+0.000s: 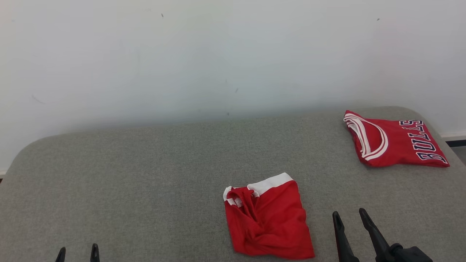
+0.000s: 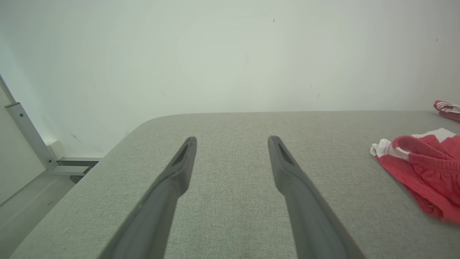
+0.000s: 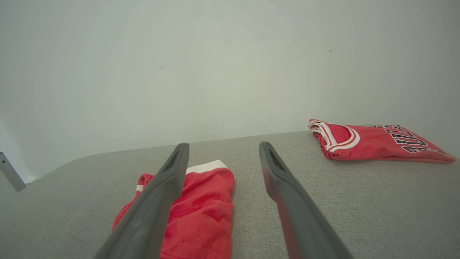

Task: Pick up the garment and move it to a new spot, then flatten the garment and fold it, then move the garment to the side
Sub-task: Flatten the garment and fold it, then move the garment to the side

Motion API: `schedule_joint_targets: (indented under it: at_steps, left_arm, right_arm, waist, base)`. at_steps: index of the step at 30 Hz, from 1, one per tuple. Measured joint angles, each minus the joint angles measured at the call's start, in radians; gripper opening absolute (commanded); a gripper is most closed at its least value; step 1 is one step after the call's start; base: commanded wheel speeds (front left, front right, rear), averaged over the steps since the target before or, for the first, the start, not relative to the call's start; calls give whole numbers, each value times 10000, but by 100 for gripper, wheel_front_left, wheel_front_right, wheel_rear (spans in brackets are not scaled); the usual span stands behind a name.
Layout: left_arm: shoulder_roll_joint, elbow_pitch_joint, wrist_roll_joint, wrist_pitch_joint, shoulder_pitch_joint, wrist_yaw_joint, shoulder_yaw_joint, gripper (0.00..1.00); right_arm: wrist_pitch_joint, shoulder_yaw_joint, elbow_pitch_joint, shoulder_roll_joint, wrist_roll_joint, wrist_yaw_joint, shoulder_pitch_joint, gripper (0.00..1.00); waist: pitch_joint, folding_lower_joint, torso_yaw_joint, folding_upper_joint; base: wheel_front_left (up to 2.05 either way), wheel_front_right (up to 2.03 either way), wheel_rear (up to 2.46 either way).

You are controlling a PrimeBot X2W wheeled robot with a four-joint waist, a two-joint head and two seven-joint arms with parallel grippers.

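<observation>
A red garment [image 1: 269,218] with white trim lies bunched and creased on the grey padded table [image 1: 145,174], near the front middle. My right gripper [image 1: 350,215] is open just to its right, fingers apart and empty. Along those fingers in the right wrist view, the garment [image 3: 205,212] sits partly behind the left finger of the right gripper [image 3: 223,145]. My left gripper [image 1: 78,253] is open at the lower left, well away from the cloth. In the left wrist view the left gripper [image 2: 231,138] hangs over bare table, with the garment [image 2: 427,169] at the right edge.
A folded red jersey [image 1: 397,142] with white armhole trim and dark lettering lies at the table's far right corner; the jersey [image 3: 373,142] is neat and flat. A pale wall stands right behind the table. A metal post [image 2: 25,133] and floor show past the table's left end.
</observation>
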Motion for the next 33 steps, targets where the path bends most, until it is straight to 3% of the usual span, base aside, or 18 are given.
schedule_joint_targets:
  at_steps: [33]
  left_arm:
    - [36, -46, -31, 0, 123, -61, -150, 100]
  right_arm:
    - [0, -142, 111, 69, -224, 0, 59, 100]
  waist:
    - [-33, 0, 122, 0]
  base:
    - [0, 0, 0]
